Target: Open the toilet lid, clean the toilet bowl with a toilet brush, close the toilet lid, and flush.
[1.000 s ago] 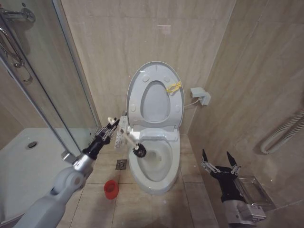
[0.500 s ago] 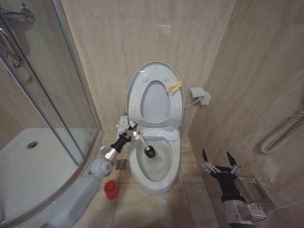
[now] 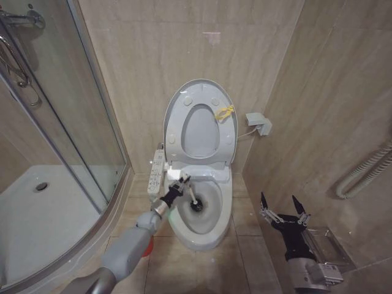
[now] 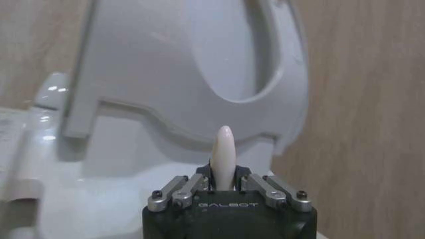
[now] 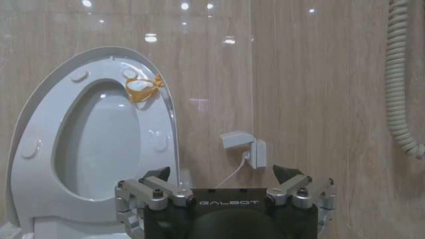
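The toilet lid (image 3: 177, 101) stands upright against the wall with the ring seat raised in front of it, and a yellow tie (image 3: 224, 113) hangs at its edge. Below it, the toilet bowl (image 3: 214, 229) is uncovered. My left gripper (image 3: 182, 183) hovers over the bowl's left rim, shut on the toilet brush's white handle (image 3: 190, 193). The dark brush head (image 3: 196, 205) is down inside the bowl. In the left wrist view the handle tip (image 4: 224, 147) sticks up between the shut fingers of the left gripper (image 4: 224, 183). My right gripper (image 3: 283, 208) waits open to the right of the toilet, facing the lid (image 5: 37, 129).
A glass shower enclosure (image 3: 67, 122) and a white shower tray (image 3: 37, 214) fill the left side. A control panel (image 3: 155, 171) sits beside the bowl. A red holder cup (image 3: 149, 246) peeks out behind my left arm. A wall socket (image 3: 259, 124), a coiled hose (image 3: 361, 174) and a clear box (image 3: 324, 245) are on the right.
My left arm swung right, carrying the brush from the bowl's left rim to over the bowl, and the brush head sank deeper inside. The right arm stayed still.
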### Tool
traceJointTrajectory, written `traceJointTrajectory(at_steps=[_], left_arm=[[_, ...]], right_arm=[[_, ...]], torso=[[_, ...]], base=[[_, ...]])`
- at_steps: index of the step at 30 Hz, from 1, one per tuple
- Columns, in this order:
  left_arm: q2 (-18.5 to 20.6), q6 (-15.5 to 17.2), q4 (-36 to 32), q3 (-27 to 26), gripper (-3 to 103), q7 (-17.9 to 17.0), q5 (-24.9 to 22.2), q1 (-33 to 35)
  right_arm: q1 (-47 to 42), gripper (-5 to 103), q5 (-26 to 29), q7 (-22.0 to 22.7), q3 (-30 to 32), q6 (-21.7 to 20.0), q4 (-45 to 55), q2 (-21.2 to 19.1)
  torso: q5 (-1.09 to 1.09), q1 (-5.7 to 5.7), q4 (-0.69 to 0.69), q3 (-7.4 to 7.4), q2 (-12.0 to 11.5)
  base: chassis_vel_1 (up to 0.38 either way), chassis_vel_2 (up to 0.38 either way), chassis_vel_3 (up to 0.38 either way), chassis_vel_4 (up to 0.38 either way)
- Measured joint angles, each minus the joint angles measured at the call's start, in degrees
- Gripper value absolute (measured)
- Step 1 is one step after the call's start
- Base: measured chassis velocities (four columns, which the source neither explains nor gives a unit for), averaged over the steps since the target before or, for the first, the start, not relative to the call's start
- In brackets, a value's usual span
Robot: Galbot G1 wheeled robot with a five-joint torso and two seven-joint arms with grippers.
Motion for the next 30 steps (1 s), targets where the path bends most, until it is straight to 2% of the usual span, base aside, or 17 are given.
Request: traceJointTrajectory(at_steps=[1,2,4,6,7,9,10,12,13,15,19,23,25,26,29,30], left_arm=[[0.0,0.0,0.0,0.0,22,0.0,0.0,0.0],[-0.6,-0.8,0.8,0.0,22,-0.3,2.9,0.2],[-1.0,-1.5,1.7,0.3,22,-0.4,5.7,0.5],[-1.1,-1.5,1.8,0.5,22,-0.6,5.6,0.9],[-1.2,-1.4,1.4,0.6,22,-0.9,4.5,1.3],[-1.6,-0.2,-1.0,0.3,22,-2.2,-1.4,2.2],[-1.6,-0.2,-1.0,0.3,22,-2.2,-1.4,2.2],[-1.8,1.4,-4.1,-0.7,22,-3.4,-8.5,2.7],[-1.8,1.4,-4.1,-0.7,22,-3.4,-8.5,2.7],[-2.2,2.3,-5.4,-2.2,22,-3.5,-13.2,2.7],[-2.7,2.0,-3.8,-4.3,22,-2.3,-14.0,2.3],[-1.5,0.1,-1.4,-6.2,22,0.1,-9.1,3.8],[-1.0,-2.5,0.5,-7.9,21,1.7,-2.1,5.2],[-1.0,-2.5,0.5,-7.9,21,1.7,-2.1,5.2],[-0.5,-6.3,-0.1,-9.0,21,1.4,5.8,6.6],[-0.5,-6.3,-0.1,-9.0,21,1.4,5.8,6.6]], right_arm=[[0.0,100,0.0,0.0,0.0,0.0,0.0,0.0],[0.0,100,0.0,0.0,0.0,0.0,0.0,0.0],[0.0,100,0.0,0.0,0.0,0.0,0.0,0.0],[0.0,100,0.0,0.0,0.0,0.0,0.0,0.0],[0.0,100,0.0,0.0,0.0,0.0,0.0,0.0],[0.0,100,0.0,0.0,0.0,0.0,0.0,0.0],[0.0,100,0.0,0.0,0.0,0.0,0.0,0.0],[0.0,100,0.0,0.0,0.0,0.0,0.0,0.0],[0.0,100,0.0,0.0,0.0,0.0,0.0,0.0],[0.0,100,0.0,0.0,0.0,0.0,0.0,0.0],[0.0,100,0.0,0.0,0.0,0.0,0.0,0.0],[0.0,100,0.0,0.0,0.0,0.0,0.0,0.0],[0.0,100,0.0,0.0,0.0,0.0,0.0,0.0],[0.0,100,0.0,0.0,0.0,0.0,0.0,0.0],[0.0,100,0.0,0.0,0.0,0.0,0.0,0.0],[0.0,100,0.0,0.0,0.0,0.0,0.0,0.0]], torso=[[0.0,0.0,0.0,0.0,0.0],[0.0,-0.01,-0.01,-0.01,0.0],[0.0,-0.01,-0.01,-0.01,0.0],[0.01,-0.01,0.0,0.0,0.0],[0.01,0.0,0.02,0.01,0.0],[-0.01,0.0,0.0,0.01,0.0],[-0.01,0.0,0.0,0.01,0.0],[-0.02,0.0,-0.04,0.01,0.0],[-0.02,0.0,-0.04,0.01,0.0],[-0.02,0.0,-0.04,0.01,0.0],[-0.04,0.0,-0.06,0.01,0.0],[-0.03,0.0,0.0,0.01,0.0],[-0.02,0.0,0.04,0.01,0.0],[-0.02,0.0,0.04,0.01,0.0],[-0.03,0.0,-0.03,0.01,0.0],[-0.03,0.0,-0.03,0.01,0.0]], base=[[0.0,0.0,0.0,0.0],[0.0,0.0,0.0,0.0],[0.0,0.0,0.0,0.0],[0.0,0.0,0.0,0.0],[0.0,0.0,0.0,0.0],[0.0,0.0,0.0,0.0],[0.0,0.0,0.0,0.0],[0.0,0.0,0.0,0.0],[0.0,0.0,0.0,0.0],[0.0,0.0,0.0,0.0],[0.0,0.0,0.0,0.0],[0.0,0.0,0.0,0.0],[0.0,0.0,0.0,0.0],[0.0,0.0,0.0,0.0],[0.0,0.0,0.0,0.0],[0.0,0.0,0.0,0.0]])
